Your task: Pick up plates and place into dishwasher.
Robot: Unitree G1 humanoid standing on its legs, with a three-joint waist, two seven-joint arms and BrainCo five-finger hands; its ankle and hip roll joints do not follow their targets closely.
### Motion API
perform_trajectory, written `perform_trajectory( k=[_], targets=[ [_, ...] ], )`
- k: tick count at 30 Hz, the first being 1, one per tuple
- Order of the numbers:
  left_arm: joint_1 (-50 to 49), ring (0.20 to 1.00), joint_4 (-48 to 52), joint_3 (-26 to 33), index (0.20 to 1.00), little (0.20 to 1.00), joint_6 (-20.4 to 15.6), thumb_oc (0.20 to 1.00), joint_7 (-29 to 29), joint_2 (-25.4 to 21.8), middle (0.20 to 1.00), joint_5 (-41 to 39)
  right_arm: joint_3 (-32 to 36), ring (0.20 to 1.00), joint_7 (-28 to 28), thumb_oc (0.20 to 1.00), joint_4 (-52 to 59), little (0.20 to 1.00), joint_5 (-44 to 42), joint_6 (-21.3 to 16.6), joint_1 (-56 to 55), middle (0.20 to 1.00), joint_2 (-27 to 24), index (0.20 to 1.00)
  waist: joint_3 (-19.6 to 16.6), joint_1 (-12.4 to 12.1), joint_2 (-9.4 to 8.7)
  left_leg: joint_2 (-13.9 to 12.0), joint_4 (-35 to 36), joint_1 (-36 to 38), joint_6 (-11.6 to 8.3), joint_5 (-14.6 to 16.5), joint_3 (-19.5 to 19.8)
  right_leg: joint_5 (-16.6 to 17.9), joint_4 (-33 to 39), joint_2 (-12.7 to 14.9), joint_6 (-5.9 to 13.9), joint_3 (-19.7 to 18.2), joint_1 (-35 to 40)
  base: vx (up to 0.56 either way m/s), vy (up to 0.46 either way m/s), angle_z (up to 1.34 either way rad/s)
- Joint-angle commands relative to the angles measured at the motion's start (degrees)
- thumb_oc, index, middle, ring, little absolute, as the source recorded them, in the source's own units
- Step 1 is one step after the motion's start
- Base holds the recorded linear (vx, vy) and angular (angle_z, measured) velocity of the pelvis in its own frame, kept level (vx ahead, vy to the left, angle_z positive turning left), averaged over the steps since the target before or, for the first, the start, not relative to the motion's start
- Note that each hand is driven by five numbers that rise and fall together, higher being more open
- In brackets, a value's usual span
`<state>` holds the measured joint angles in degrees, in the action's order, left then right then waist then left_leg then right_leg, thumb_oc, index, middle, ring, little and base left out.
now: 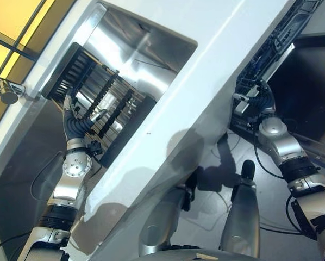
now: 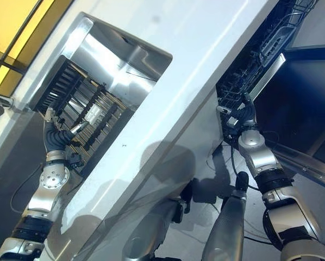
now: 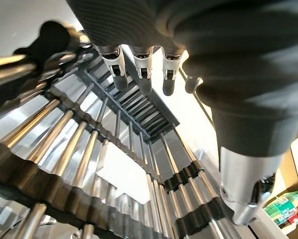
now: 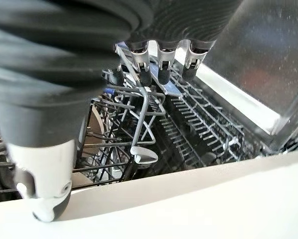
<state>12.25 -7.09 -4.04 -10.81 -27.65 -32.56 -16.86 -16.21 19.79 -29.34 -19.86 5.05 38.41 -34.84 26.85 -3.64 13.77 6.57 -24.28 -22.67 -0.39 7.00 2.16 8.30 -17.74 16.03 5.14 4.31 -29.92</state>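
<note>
L hand [image 1: 78,117] over dark drying rack [image 1: 70,60] set in steel sink [image 1: 151,49], sunk in white surface [image 1: 217,65]. Fingers [image 3: 116,69] straight and relaxed, spread, holding nothing, tips just above rack's metal rods; thumb off to one side. Rods in parallel rows with black cross-bars, shiny sink floor showing between them. No plates sit among rods. R hand [image 1: 260,95] well apart from L, past far edge of surface, reaching into open dishwasher [image 1: 276,49]. In R wrist view fingertips [image 4: 161,64] in among grey wires of basket [image 4: 199,124], at or touching an upright wire loop; whether curled round wire or just resting there: can't tell. Basket tines in rows, steel inner wall of dishwasher beside them, white edge of surface in foreground. Bottles [image 3: 284,209] w/ green and red labels at edge of L wrist view, beyond sink; print too small to read. No legible writing elsewhere on rack, sink or dishwasher.
</note>
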Motion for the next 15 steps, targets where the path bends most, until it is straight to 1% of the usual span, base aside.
perform_trajectory(
  k=[1,2,3,4,6,8,11,15],
  targets=[
    [-1.9,1.0,5.2,4.2,1.0,1.0,0.2,1.0,-2.2,-4.3,1.0,1.2,-2.7,1.0,1.4,1.0,8.2,1.0,4.9,-3.4,9.8,1.0,5.9,1.0,1.2,-5.2,0.75,0.6,2.4,-0.9,3.75,-2.7,-3.7,-14.7,-20.2,0.5,-3.19,2.5,3.8,-0.01,0.022,-0.52],
    [-2.2,1.0,5.1,4.7,1.0,1.0,0.3,1.0,-1.9,-4.3,1.0,1.4,-1.4,1.0,2.4,1.0,8.4,1.0,5.2,-3.4,8.1,1.0,5.3,1.0,0.9,-5.5,0.17,0.8,2.7,-0.6,3.84,-3.2,-3.6,-15.9,-23.0,-0.2,-3.79,3.8,4.3,-0.01,0.0,-0.41],
    [-2.3,1.0,5.2,4.7,1.0,1.0,0.4,1.0,-1.9,-4.3,1.0,1.5,-1.2,1.0,2.5,1.0,8.4,1.0,5.3,-3.3,7.9,1.0,5.3,1.0,0.8,-5.5,0.05,0.9,2.7,-0.5,3.84,-3.2,-3.6,-16.1,-23.2,-0.2,-3.83,3.9,4.3,0.0,-0.039,-0.39],
    [-2.6,1.0,4.9,5.5,1.0,1.0,0.7,1.0,-1.7,-4.5,1.0,1.7,0.2,1.0,3.2,1.0,9.2,1.0,4.9,-3.4,5.7,1.0,4.3,1.0,0.3,-5.8,-0.67,0.8,3.3,-0.2,3.7,-3.7,-3.4,-16.6,-24.2,-0.2,-4.14,5.2,5.5,-0.01,-0.077,-0.48],
    [-2.4,1.0,4.2,6.0,1.0,1.0,0.7,1.0,-1.7,-4.8,1.0,1.7,1.4,1.0,4.3,1.0,10.0,1.0,5.3,-3.6,4.2,1.0,3.8,1.0,0.0,-6.0,-1.38,0.5,3.8,0.1,3.18,-4.1,-3.2,-17.6,-21.5,-0.3,-4.22,6.4,7.1,-0.05,-0.129,-0.77],
    [-1.1,1.0,3.2,6.1,1.0,1.0,0.8,1.0,-1.5,-5.6,1.0,1.3,2.3,1.0,5.8,1.0,10.7,1.0,4.9,-4.2,2.9,1.0,3.2,1.0,0.0,-5.7,-2.21,0.1,4.3,-0.4,2.11,-4.7,-2.6,-18.6,-16.5,-1.1,-3.91,7.1,9.1,-0.12,-0.188,-0.4],
    [1.4,1.0,1.4,5.0,1.0,1.0,0.4,1.0,-0.8,-6.1,1.0,0.9,3.4,1.0,7.6,1.0,12.3,1.0,6.3,-2.8,1.7,1.0,2.6,1.0,0.7,-4.1,-2.08,-0.8,5.1,-0.1,1.1,-5.6,-2.4,-19.1,-16.0,-2.1,-3.76,6.5,8.7,-0.15,-0.13,-0.47],
    [1.9,1.0,2.2,3.7,1.0,1.0,1.3,1.0,-1.9,-4.7,1.0,1.7,5.2,1.0,10.2,1.0,12.5,1.0,7.1,-2.7,-0.8,1.0,1.6,1.0,0.9,-2.0,-1.63,-1.4,6.2,1.3,0.29,-6.3,-2.2,-20.4,-15.5,-3.5,-4.03,5.6,9.6,-0.1,-0.053,-0.25]
  ],
)
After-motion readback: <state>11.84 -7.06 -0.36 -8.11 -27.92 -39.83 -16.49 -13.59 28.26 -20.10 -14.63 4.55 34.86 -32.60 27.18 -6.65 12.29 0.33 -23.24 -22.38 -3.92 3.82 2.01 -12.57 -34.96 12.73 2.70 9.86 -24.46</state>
